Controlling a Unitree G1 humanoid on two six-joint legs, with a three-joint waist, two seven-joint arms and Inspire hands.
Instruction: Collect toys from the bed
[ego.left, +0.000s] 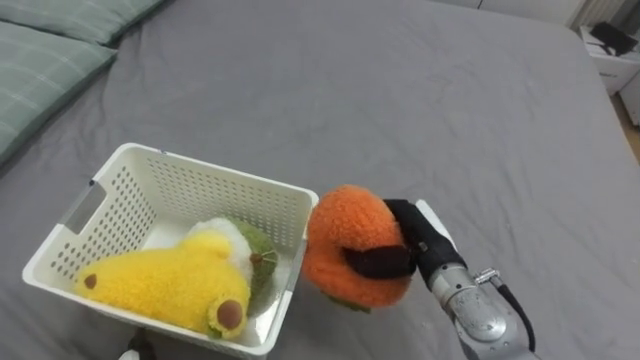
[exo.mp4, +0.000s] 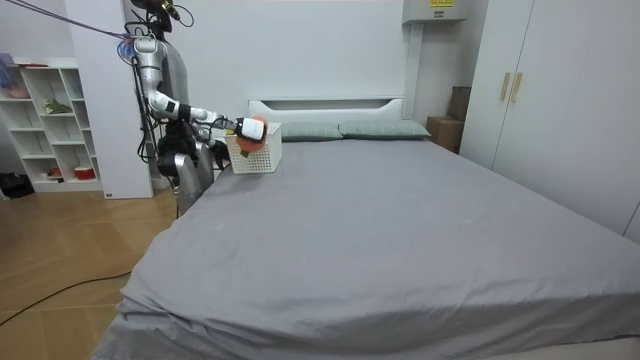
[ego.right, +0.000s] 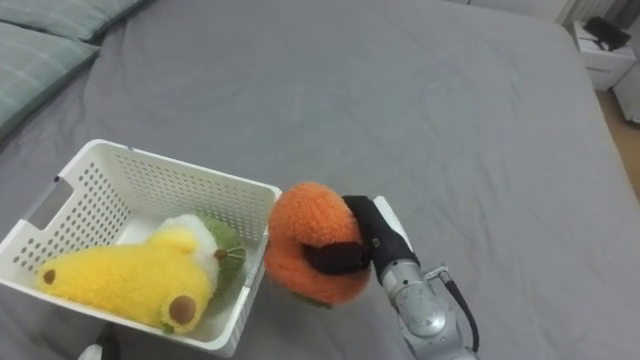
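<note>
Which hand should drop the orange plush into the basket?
Right. The right hand grips the orange plush toy, held just beside the white basket, so it probably needs only a short move over the rim and a release.

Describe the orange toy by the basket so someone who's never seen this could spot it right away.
Look over the grey bed to the white perforated basket. Just outside its right wall is a round, fuzzy orange plush toy, gripped by the right hand. The yellow plush lies inside the basket; this one is orange and outside.
</note>
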